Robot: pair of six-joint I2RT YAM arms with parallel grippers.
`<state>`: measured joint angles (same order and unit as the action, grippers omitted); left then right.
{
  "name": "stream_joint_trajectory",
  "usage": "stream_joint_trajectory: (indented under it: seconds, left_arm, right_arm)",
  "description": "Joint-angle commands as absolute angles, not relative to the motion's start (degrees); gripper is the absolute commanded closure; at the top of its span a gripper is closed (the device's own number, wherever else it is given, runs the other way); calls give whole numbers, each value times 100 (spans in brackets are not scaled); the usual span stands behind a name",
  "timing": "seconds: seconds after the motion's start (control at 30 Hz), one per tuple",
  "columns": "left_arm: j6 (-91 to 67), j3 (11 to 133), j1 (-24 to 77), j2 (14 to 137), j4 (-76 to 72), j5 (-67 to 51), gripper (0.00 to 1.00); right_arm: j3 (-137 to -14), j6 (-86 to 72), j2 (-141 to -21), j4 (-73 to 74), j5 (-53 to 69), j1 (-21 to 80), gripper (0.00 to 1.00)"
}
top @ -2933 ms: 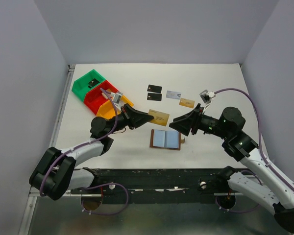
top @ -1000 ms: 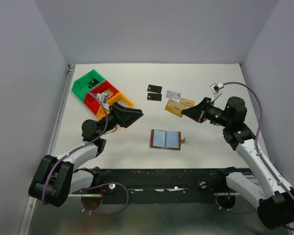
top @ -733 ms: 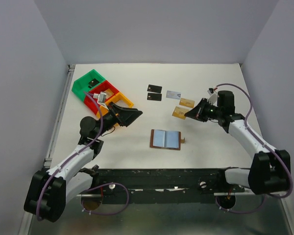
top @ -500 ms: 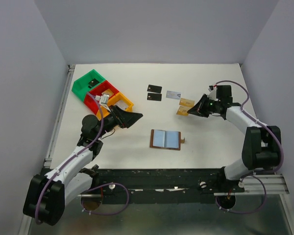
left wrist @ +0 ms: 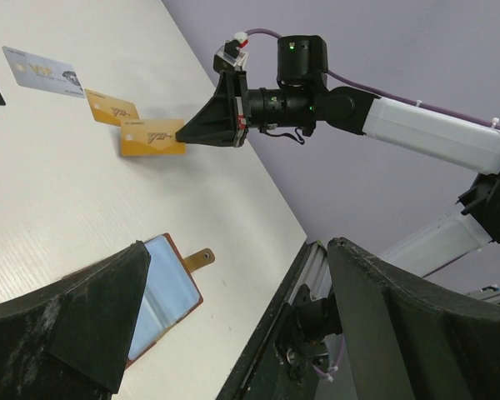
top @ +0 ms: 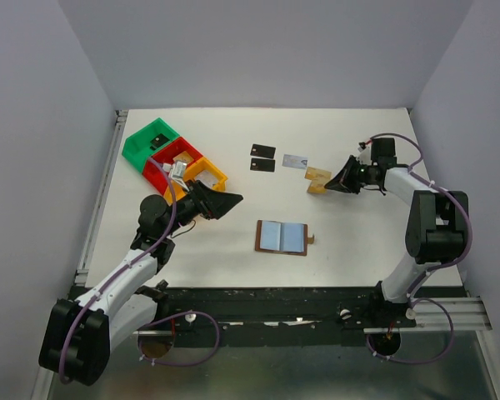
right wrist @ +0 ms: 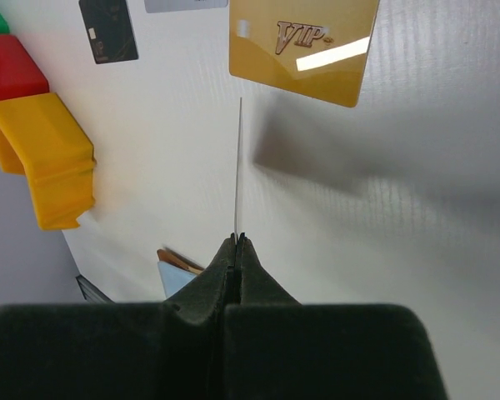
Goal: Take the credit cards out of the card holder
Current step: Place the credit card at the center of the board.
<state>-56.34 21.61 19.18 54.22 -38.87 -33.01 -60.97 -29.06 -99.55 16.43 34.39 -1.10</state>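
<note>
The brown leather card holder (top: 282, 237) lies open near the arms, and its grey-blue pockets look empty. The left gripper (top: 230, 198), jaws apart, has drawn back toward the coloured plastic bins (top: 162, 150). Farther off, the right gripper (top: 328, 186) is clamped on a tan-gold credit card (top: 316, 187). It has carried this card from above the holder to just beside the other tan-gold card (top: 318, 173). I judge that only laying it down remains.
</note>
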Motion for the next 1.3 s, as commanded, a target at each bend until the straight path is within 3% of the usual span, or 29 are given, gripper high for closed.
stream_joint_trajectory:
  seconds: [0.0,1.07,1.27]
  left_arm:
    - [-5590,2127,1890,5510,-3937,-3331,1]
    - [-5722,2127,1898,5880,-4131,-3463,1]
    - [-5722,2127,1898,5897,-4122,-3472,1]
  right_arm:
    - [-5977,-2848,-10054,1468,3700,-185,100]
    - [-7084,-2329,-11197,2680,4016,-325,96]
    - [-7093,-2347,-11189,2681,3973,-334,87]
